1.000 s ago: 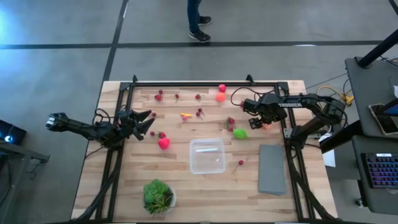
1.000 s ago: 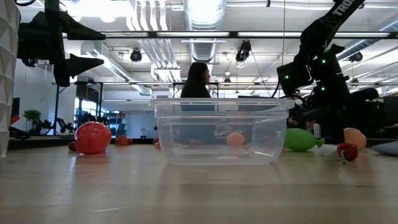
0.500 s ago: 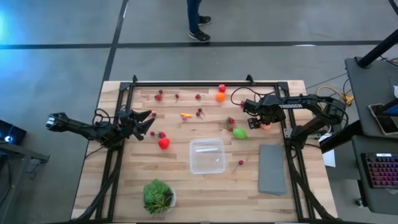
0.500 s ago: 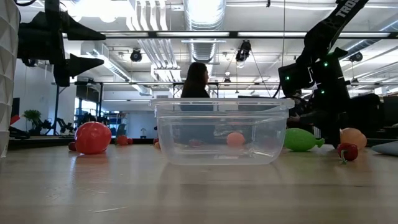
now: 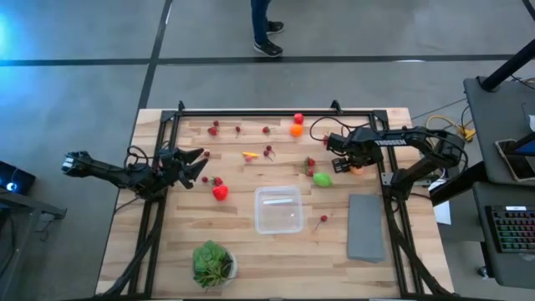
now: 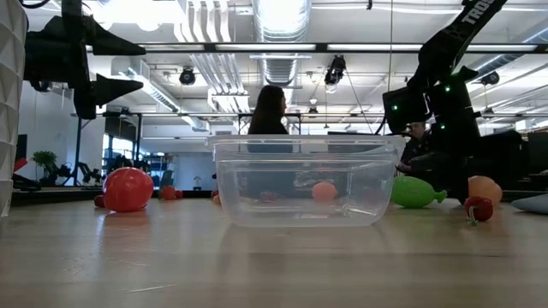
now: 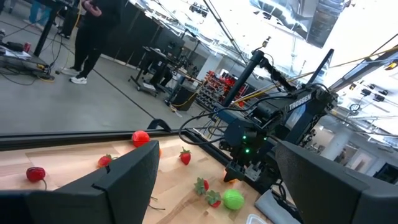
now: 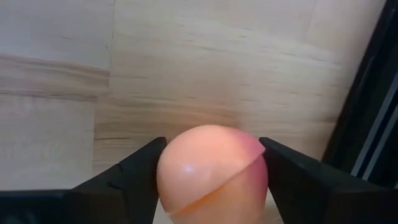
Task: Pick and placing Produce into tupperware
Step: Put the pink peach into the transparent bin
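Note:
The clear tupperware point(image 5: 278, 209) stands on the wooden table at its middle, with nothing visible inside it. Produce lies scattered around it: a red fruit point(image 5: 220, 192), a lime-green piece point(image 5: 323, 179), an orange one point(image 5: 296, 130), small red berries point(image 5: 214, 129) and a cherry point(image 5: 323, 219). Near the table's right edge, my right gripper point(image 5: 355, 167) points down over a peach-coloured fruit point(image 8: 211, 171), its fingers on both sides of it. At the left, my left gripper point(image 5: 201, 159) hovers open and level, holding nothing. My right gripper pinches the peach-coloured fruit by its two opposite sides point(image 8: 166, 174) between its two fingers. The fingers come from above, pointing steeply down. The fruit sits on the table point(image 8: 186, 74), beside the black frame rail.
A black frame rail point(image 8: 367, 124) runs close beside the peach-coloured fruit. A flat grey slab point(image 5: 365, 227) lies at the near right, and a leafy plant in a white bowl point(image 5: 213, 263) stands at the near left. A person point(image 5: 266, 25) stands beyond the far edge.
In the low view, my right gripper's fingers have drawn closer together around the peach-coloured fruit, which stays on the table. My left arm has kept still.

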`<move>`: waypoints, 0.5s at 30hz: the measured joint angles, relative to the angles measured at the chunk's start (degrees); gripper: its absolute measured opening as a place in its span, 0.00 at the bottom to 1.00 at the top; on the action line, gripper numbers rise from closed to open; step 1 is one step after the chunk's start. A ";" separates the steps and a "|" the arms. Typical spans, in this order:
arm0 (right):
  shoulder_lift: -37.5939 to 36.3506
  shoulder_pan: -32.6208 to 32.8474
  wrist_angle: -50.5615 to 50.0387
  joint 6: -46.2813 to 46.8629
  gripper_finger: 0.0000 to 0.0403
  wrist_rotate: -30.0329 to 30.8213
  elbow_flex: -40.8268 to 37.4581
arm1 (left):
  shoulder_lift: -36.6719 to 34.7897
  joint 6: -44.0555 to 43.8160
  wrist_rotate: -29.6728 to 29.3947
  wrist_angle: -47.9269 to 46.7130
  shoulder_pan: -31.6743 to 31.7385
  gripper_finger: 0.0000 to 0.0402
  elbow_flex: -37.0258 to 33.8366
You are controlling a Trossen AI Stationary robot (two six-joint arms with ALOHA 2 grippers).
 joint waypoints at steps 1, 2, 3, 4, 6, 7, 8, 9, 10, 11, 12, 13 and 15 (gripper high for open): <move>0.00 0.00 0.00 0.00 0.60 -0.12 0.00 | 0.00 0.00 0.00 0.00 0.00 0.77 0.00; -0.02 0.00 0.00 0.00 0.59 -0.25 0.00 | 0.02 0.00 0.01 0.00 0.00 0.77 0.00; -0.08 0.00 0.00 0.00 0.59 -0.32 -0.02 | 0.06 0.00 0.00 0.02 0.00 0.77 0.00; -0.21 0.00 0.00 -0.02 0.59 -0.39 -0.04 | 0.09 0.00 0.02 0.02 0.00 0.77 0.00; -0.66 -0.01 -0.11 -0.04 0.58 -0.64 -0.15 | 0.09 0.00 0.02 0.04 0.00 0.77 0.00; -0.99 -0.02 -0.51 -0.05 0.58 -1.04 -0.25 | 0.09 0.00 0.01 0.03 0.00 0.77 0.00; -1.42 0.00 -0.88 -0.07 0.59 -1.34 -0.33 | 0.09 0.00 0.01 0.02 0.00 0.77 0.00; -2.00 0.02 -0.88 -0.06 0.59 -1.37 -0.33 | 0.09 0.00 0.02 0.02 0.00 0.77 0.00; -2.70 0.02 -0.66 -0.05 0.59 -1.60 -0.31 | 0.09 0.01 0.00 0.03 0.00 0.77 -0.01; -3.42 0.02 -0.65 -0.05 0.59 -1.89 -0.28 | 0.11 0.02 0.02 0.03 0.00 0.77 0.00; -4.22 0.04 -0.83 -0.09 0.59 -2.40 -0.28 | 0.13 0.01 0.01 0.02 0.00 0.77 0.00; -5.10 0.11 -0.99 -0.08 0.59 -2.82 -0.28 | 0.13 0.02 0.00 0.02 0.00 0.77 0.00; -7.19 0.32 -0.97 -0.08 0.58 -4.25 -0.04 | 0.13 0.02 0.00 0.01 0.00 0.77 0.00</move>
